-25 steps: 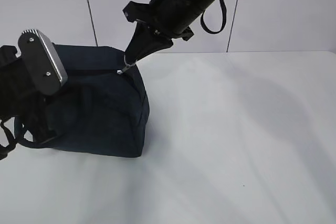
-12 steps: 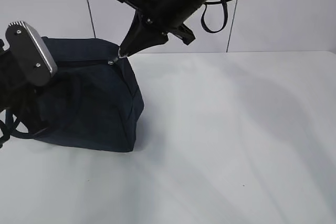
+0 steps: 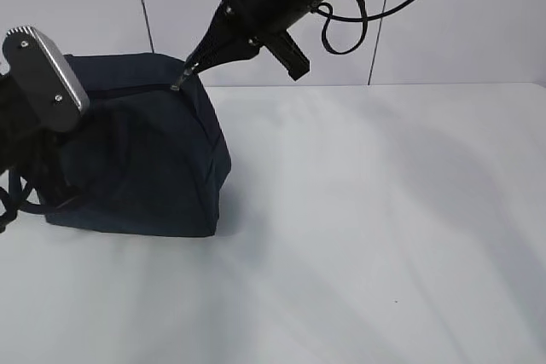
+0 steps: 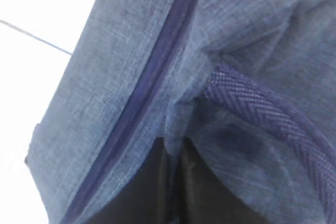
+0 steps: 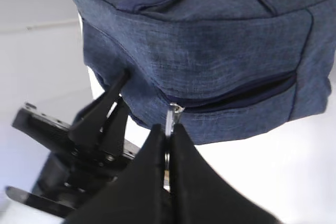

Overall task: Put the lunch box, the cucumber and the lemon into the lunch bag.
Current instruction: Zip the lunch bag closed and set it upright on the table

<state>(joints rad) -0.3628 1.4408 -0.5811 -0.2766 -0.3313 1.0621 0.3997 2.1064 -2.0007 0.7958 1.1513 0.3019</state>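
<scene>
- A navy lunch bag (image 3: 141, 155) sits at the left of a white table (image 3: 384, 228), near the back wall.
- My right gripper (image 5: 169, 145) reaches in from above with its jaws pinched tight on the bag's metal zipper pull (image 5: 170, 116), at the bag's upper corner.
- My left gripper is pressed against the bag's left end. Its wrist camera shows only fabric, the zipper line (image 4: 152, 85) and a woven handle (image 4: 262, 116). It is closed, but I cannot tell on what.
- No lunch box, cucumber or lemon is visible anywhere.
- I judge I am working the zipper; whether the items are already inside, I cannot tell.
</scene>
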